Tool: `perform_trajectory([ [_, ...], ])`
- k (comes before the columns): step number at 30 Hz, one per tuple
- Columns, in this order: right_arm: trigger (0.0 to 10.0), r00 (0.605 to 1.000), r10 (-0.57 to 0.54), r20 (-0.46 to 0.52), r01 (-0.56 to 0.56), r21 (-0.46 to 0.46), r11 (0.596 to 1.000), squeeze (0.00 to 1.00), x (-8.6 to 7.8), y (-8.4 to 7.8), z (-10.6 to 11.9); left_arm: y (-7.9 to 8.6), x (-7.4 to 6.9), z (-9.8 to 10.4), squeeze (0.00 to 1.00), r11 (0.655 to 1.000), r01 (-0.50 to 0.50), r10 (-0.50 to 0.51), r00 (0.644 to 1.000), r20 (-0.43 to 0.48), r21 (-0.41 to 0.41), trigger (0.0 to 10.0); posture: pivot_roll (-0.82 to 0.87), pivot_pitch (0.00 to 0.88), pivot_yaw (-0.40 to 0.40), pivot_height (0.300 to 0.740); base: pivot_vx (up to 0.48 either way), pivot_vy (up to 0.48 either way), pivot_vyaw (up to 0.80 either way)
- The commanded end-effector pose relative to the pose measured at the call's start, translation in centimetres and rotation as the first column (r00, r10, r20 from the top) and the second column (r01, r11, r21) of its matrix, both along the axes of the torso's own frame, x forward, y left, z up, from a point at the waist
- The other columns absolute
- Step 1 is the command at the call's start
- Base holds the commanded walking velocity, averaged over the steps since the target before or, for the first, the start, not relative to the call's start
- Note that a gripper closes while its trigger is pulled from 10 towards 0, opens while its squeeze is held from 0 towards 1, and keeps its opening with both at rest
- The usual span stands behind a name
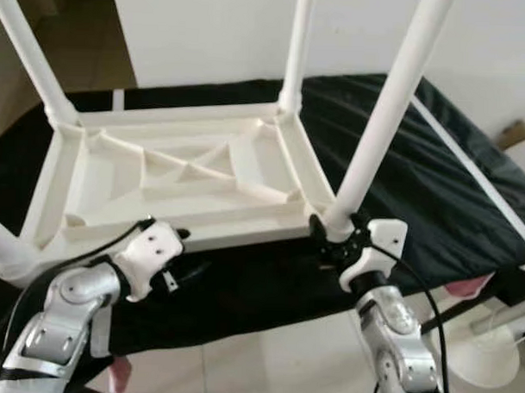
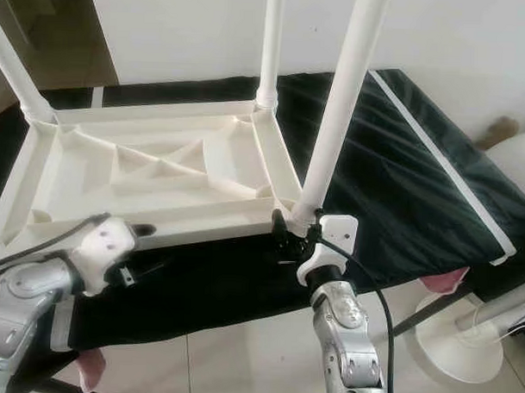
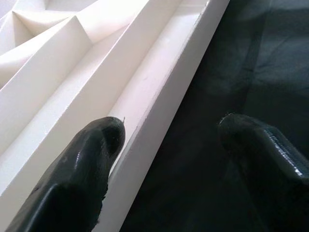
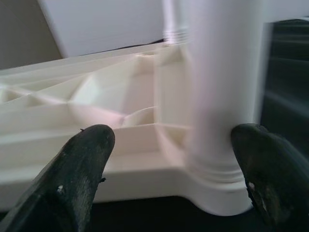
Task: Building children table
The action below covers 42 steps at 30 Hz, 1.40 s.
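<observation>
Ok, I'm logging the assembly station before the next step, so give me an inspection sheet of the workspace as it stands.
Surface: black cloth over a low platform; white strip along its right edge.
Job's things: white plastic table lying upside down, ribbed underside up, four white legs standing up; near-right leg seated in its corner socket.
Clutter: a pink item below the cloth's right edge; what it is cannot be told.
Grippers: left gripper open astride the table's near rim; right gripper open around the base of the near-right leg.
Cables: black cables run along both forearms.
Surroundings: white wall behind, pale tiled floor, white round stand base at right.
</observation>
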State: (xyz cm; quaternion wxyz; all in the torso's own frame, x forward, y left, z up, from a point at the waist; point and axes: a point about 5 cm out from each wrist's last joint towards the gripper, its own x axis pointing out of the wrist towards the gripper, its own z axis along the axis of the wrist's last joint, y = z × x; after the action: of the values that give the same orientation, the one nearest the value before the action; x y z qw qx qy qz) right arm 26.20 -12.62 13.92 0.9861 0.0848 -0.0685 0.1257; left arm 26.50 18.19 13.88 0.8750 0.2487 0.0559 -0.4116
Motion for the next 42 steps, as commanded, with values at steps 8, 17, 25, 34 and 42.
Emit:
perform_trajectory([
  [8,10.0,0.977,0.214,-0.013,-0.214,0.013,0.977,0.00,-1.3,3.5,-0.7,-1.5,-0.7,0.0,0.00,0.993,0.047,-0.051,0.998,-0.036,-0.111,10.0,0.05,0.063,-0.050,0.740,0.000,0.000,0.00],
  [17,10.0,0.987,0.163,0.010,-0.163,0.005,0.987,0.00,0.5,2.7,-0.6,-1.8,-1.3,1.2,0.00,0.964,0.052,-0.071,0.995,-0.064,-0.259,10.0,0.05,0.048,-0.045,0.740,0.000,0.000,0.00],
  [25,10.0,0.998,-0.002,0.063,0.004,-0.017,1.000,0.00,4.1,-0.5,0.8,-3.5,-3.1,1.0,0.00,0.944,0.141,-0.186,0.974,-0.128,-0.300,10.0,0.07,0.038,-0.041,0.740,0.000,0.000,0.00],
  [34,10.0,0.978,-0.200,0.068,0.201,-0.019,0.979,0.00,5.5,-3.6,0.9,-4.0,-5.2,0.1,0.00,0.937,0.154,-0.226,0.952,-0.208,-0.313,10.0,0.09,0.035,-0.046,0.740,0.000,0.000,0.00],
  [42,10.0,0.932,-0.358,0.061,0.362,-0.059,0.930,0.00,5.7,-8.1,0.3,-1.5,-6.0,-0.1,0.00,0.959,0.090,-0.164,0.950,-0.267,-0.270,10.0,0.09,0.040,-0.049,0.740,0.000,0.000,0.00],
])
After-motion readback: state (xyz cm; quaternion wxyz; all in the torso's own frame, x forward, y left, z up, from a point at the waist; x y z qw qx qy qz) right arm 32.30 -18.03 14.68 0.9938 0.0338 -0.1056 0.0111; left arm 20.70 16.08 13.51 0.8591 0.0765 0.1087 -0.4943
